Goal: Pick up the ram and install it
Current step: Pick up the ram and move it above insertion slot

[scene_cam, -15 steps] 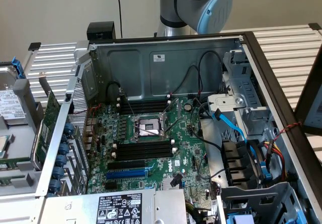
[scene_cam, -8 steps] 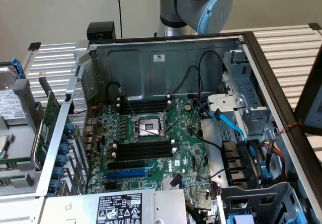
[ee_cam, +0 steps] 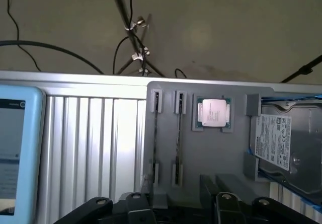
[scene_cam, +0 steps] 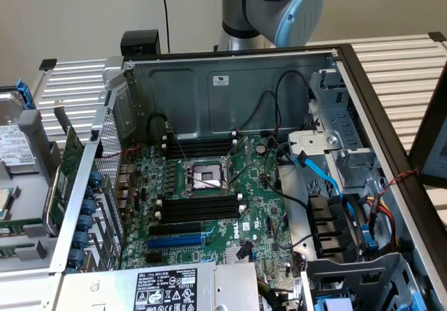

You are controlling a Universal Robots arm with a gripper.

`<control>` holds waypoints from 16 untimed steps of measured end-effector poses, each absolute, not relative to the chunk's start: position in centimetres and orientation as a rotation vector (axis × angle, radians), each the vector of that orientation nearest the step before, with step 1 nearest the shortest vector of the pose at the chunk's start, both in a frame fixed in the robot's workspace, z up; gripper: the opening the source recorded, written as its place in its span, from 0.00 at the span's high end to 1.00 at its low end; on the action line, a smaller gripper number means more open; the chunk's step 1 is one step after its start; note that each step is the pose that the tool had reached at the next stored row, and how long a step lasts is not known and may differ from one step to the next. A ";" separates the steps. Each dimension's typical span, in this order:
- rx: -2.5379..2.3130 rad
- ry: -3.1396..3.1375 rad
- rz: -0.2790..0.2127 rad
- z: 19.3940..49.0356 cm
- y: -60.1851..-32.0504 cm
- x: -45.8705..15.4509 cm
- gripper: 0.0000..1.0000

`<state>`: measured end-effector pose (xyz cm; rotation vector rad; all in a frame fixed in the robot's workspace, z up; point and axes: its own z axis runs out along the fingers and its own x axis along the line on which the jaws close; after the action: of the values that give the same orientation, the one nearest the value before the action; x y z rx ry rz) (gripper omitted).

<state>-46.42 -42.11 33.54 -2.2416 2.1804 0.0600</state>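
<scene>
My claw (ee_cam: 178,206) released, empty, two ram sticks (ee_cam: 178,133) edge-up in the gray tray (ee_cam: 211,156) beyond it, one processor (ee_cam: 214,112), one hard drive (ee_cam: 287,143).

White Dell logo (scene_cam: 249,225) legible on motherboard (scene_cam: 262,203), lower centre of exterior view. Power supply label (scene_cam: 165,288), bottom edge: certification marks visible, print too small to read. Case-wall sticker (scene_cam: 225,80) and hard drive label (ee_cam: 274,136): unreadable.

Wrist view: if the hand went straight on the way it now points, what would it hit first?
Likely the ram, standing on edge in the grey tray ahead of the open hand; a second stick stands beside it. Nothing lies between, though depth is unclear.
</scene>
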 end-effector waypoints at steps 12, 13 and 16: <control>-2.242 2.180 0.060 31.4 -43.0 -46.0 0.56; -2.242 2.180 0.060 31.2 -43.0 -45.7 0.56; -2.245 2.180 0.057 30.6 -43.0 -45.4 0.56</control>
<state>-45.37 -42.96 30.63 -2.2448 2.1795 0.0569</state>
